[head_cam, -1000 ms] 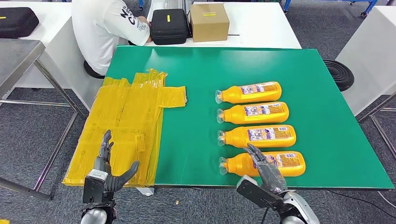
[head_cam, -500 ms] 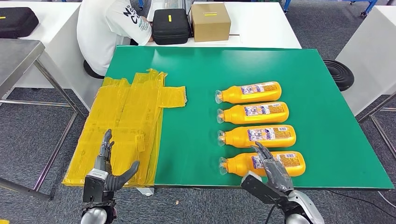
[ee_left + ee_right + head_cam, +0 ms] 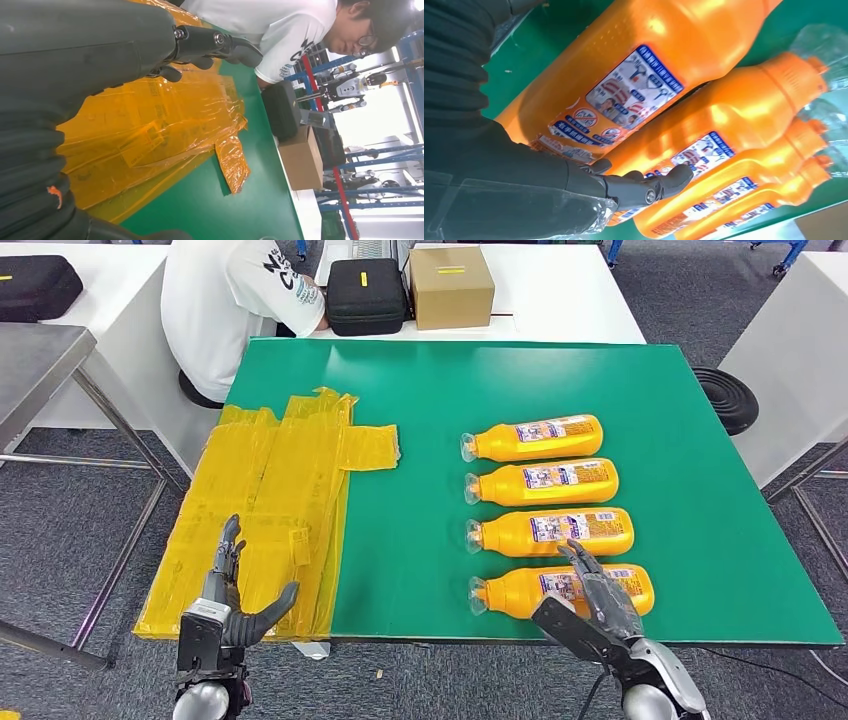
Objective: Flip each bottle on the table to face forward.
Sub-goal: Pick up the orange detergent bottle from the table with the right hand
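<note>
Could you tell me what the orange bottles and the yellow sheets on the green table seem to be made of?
The four orange bottles look like glossy moulded plastic: bright highlights on smooth curves, printed labels, clear film over the caps. The yellow sheets seem to be thin translucent plastic film, judging by the crinkles and sheen. The green table has a matte top; material unclear.

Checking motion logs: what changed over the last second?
The right hand slid rightward along the nearest bottle, toward its labelled body, fingers spread above it, nothing gripped. The left hand stayed open over the yellow plastic sheets. All four bottles kept their places.
</note>
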Robot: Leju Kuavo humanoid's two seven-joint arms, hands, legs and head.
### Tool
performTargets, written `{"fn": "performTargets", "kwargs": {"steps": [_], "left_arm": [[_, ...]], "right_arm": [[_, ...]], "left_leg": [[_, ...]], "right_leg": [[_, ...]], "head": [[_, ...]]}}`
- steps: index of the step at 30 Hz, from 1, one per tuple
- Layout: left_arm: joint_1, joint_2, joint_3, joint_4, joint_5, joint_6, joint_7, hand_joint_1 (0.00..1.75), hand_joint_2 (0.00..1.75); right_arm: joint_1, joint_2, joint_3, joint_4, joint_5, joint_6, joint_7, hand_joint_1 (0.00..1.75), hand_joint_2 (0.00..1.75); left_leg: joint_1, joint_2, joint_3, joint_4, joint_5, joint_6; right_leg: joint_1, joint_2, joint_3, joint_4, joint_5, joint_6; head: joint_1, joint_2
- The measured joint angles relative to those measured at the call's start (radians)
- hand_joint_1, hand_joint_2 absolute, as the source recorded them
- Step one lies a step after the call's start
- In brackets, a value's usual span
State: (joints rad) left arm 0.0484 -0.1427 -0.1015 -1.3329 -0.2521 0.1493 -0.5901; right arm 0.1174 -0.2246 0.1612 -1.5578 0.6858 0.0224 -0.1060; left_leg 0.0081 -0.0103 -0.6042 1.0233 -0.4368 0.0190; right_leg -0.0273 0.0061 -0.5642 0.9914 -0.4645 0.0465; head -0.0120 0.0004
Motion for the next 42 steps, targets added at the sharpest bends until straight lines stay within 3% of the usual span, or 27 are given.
{"fn": "performTargets", "kwargs": {"steps": [30,42], "left_arm": [[0.002,0.001,0.0,0.0,0.021,-0.007,0.002,0.0,1.75],[0.001,0.001,0.0,0.001,0.022,-0.022,0.007,0.0,1.75]], "right_arm": [[-0.059,-0.082,0.003,0.041,0.008,0.106,0.0,0.0,1.75],[0.006,-0.123,0.006,-0.044,-0.007,0.112,0.035,0.0,1.75]], "left_leg": [[0.0,0.0,0.0,0.0,0.0,0.0],[-0.001,0.0,0.0,0.0,0.0,0.0]], "right_leg": [[0.0,0.0,0.0,0.0,0.0,0.0],[-0.001,0.0,0.0,0.0,0.0,0.0]], "head": [[0.0,0.0],[0.0,0.0]]}}
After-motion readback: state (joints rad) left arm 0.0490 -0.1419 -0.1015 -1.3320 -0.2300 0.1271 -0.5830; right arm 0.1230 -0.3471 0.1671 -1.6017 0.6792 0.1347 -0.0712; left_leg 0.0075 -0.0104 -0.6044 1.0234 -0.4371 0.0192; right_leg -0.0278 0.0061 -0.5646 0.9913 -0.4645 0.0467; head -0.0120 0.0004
